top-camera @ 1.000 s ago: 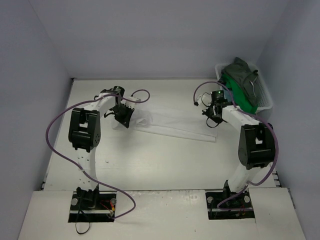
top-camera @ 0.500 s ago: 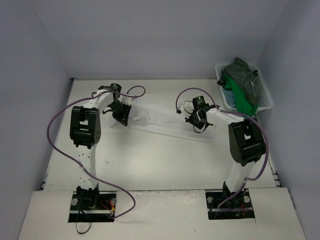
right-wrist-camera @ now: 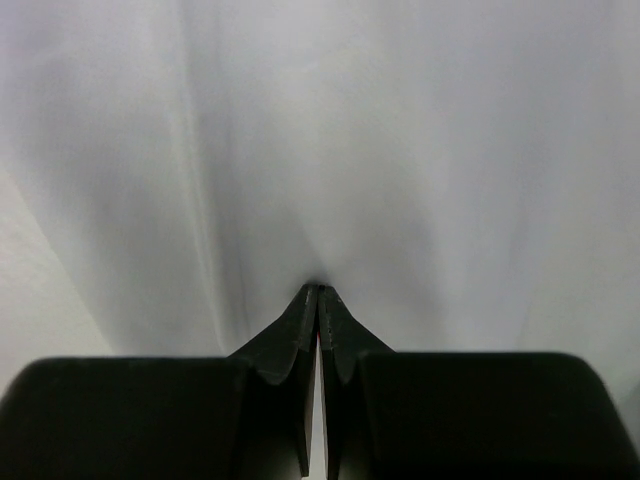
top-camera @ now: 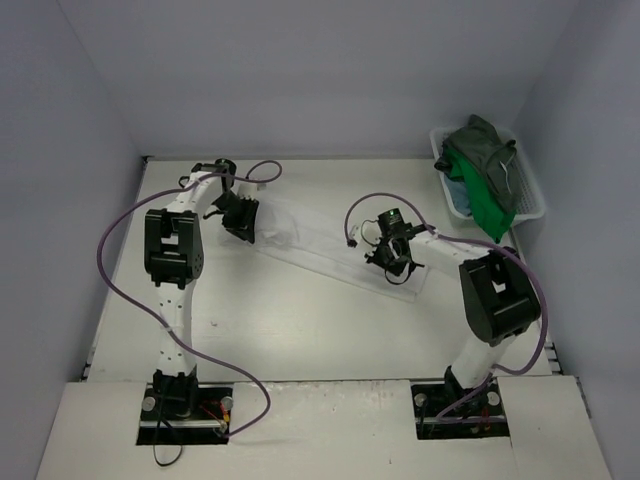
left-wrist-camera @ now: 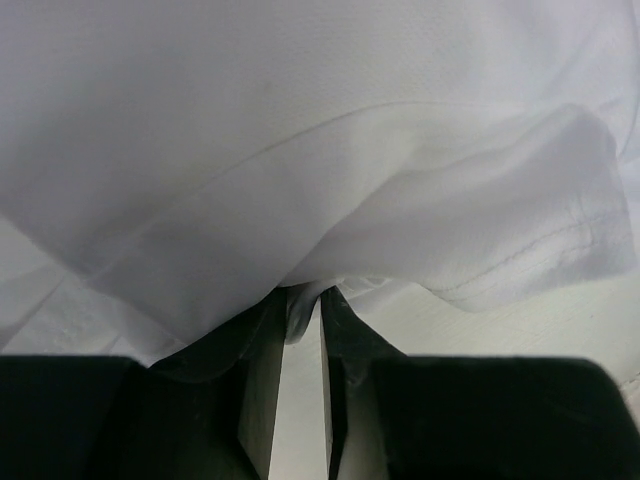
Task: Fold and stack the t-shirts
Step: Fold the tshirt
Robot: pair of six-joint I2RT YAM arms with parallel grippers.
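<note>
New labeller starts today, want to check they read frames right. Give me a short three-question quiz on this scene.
1. Which colour shirt lies on top in the mesh basket?
2. True or false: the white t-shirt lies folded in the basket.
3. The right hand is: A open, B shut on the white t-shirt.
Key: 1 the dark grey-green shirt; 2 false; 3 B.
</note>
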